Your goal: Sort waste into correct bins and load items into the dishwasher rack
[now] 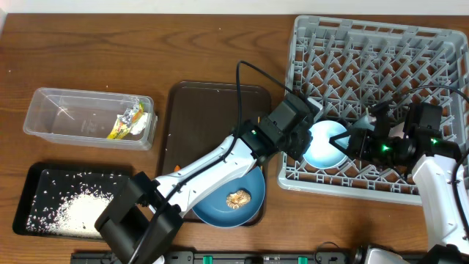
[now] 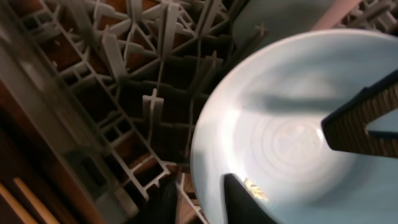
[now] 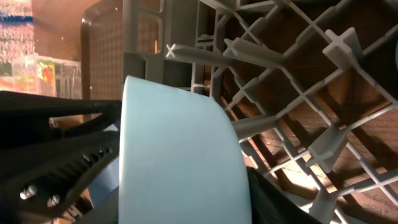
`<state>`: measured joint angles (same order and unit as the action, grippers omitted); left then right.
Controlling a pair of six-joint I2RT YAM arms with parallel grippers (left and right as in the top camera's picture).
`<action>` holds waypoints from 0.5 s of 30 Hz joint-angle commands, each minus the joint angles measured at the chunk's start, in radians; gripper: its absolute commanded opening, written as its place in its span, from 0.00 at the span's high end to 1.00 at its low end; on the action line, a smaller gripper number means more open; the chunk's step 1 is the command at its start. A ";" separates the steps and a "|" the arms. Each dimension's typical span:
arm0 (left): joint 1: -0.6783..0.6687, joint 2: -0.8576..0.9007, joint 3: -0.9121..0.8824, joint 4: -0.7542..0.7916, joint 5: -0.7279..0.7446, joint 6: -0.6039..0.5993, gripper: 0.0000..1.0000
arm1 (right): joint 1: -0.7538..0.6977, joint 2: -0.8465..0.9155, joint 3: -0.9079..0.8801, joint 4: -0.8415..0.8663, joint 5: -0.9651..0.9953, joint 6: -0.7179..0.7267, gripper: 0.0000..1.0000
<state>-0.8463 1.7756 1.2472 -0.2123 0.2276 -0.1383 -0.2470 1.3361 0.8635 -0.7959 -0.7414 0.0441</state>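
Note:
The light blue bowl (image 1: 322, 144) is held mouth up over the pegs at the front left of the grey dishwasher rack (image 1: 381, 44). My left gripper (image 1: 299, 139) is open around its rim, one finger inside the bowl (image 2: 249, 200). My right gripper (image 1: 343, 139) holds the bowl from the other side; one finger lies across the inside (image 2: 367, 121), the other against the outer wall (image 3: 273, 199). The bowl's side fills the right wrist view (image 3: 180, 155). The blue plate (image 1: 212, 209) holds a brown food lump (image 1: 238, 198). The cups are out of view.
The dark brown serving tray (image 1: 198, 125) lies under my left arm. The clear tub (image 1: 66, 117) holds the yellow-green wrapper (image 1: 121, 128) and white paper (image 1: 143, 121). The black tray (image 1: 44, 180) holds rice (image 1: 73, 209). Thin wooden sticks (image 2: 18, 199) show beside the rack.

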 commanded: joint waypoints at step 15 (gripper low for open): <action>0.112 -0.119 0.012 -0.042 -0.012 0.011 0.55 | 0.010 -0.158 0.052 -0.048 0.074 0.011 0.62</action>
<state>-0.7712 1.7245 1.2472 -0.2420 0.2314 -0.1303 -0.2466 1.2114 0.8700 -0.8307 -0.6811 0.0479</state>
